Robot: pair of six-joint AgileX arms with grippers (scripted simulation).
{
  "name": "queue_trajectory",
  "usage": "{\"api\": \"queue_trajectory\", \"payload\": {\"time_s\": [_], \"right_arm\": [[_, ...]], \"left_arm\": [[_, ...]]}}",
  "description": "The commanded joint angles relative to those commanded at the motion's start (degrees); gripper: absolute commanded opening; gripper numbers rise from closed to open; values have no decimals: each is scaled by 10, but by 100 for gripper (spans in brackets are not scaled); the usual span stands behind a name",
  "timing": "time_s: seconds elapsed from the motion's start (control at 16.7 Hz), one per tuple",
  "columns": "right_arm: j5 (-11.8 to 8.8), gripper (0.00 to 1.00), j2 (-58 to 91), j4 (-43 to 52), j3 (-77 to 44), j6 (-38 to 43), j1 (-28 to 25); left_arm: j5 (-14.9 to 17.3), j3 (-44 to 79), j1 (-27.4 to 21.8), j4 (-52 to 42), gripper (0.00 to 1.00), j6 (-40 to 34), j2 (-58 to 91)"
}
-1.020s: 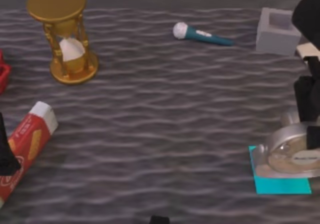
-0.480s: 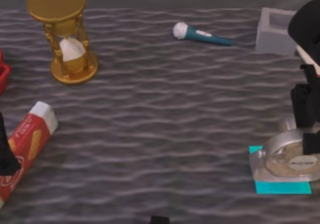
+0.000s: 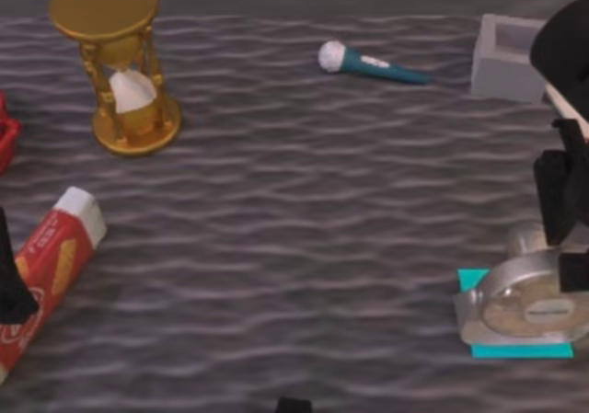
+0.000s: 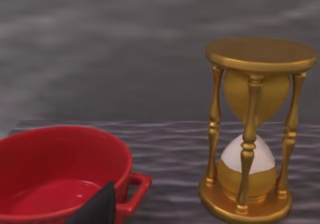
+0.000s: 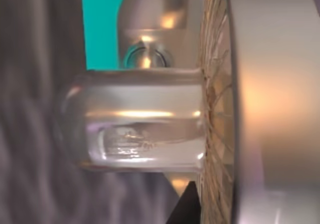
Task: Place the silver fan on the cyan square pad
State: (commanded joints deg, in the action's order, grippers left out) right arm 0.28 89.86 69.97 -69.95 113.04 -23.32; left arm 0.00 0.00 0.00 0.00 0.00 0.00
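The silver fan (image 3: 525,307) rests on or just above the cyan square pad (image 3: 521,349) at the table's right front, covering most of it. My right gripper (image 3: 563,250) reaches down from behind and is shut on the fan's ring cage. Seen close in the right wrist view, the fan (image 5: 145,129) fills the frame, with a piece of the pad (image 5: 100,24) behind it and one dark fingertip (image 5: 187,209) against the cage. My left gripper (image 3: 9,293) is parked at the left edge, open, with one fingertip (image 4: 100,209) showing in its wrist view.
A gold hourglass (image 3: 124,63) stands at the back left beside a red pot (image 4: 55,174). A teal microphone (image 3: 368,63) lies at the back middle. A grey hollow box (image 3: 511,56) sits at the back right. A red and white carton (image 3: 51,266) lies front left.
The fan has sunk lower over the cyan pad with my right gripper and shifted slightly toward the front. The left arm has not moved.
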Motion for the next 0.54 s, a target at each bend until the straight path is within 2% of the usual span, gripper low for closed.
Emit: {"api": "queue_trajectory", "payload": {"time_s": [0.18,0.54], "right_arm": [[0,98,0,0,0,0,0],[0,100,0,0,0,0,0]], "left_arm": [[0,0,0,0,100,0,0],[0,0,0,0,100,0,0]]}}
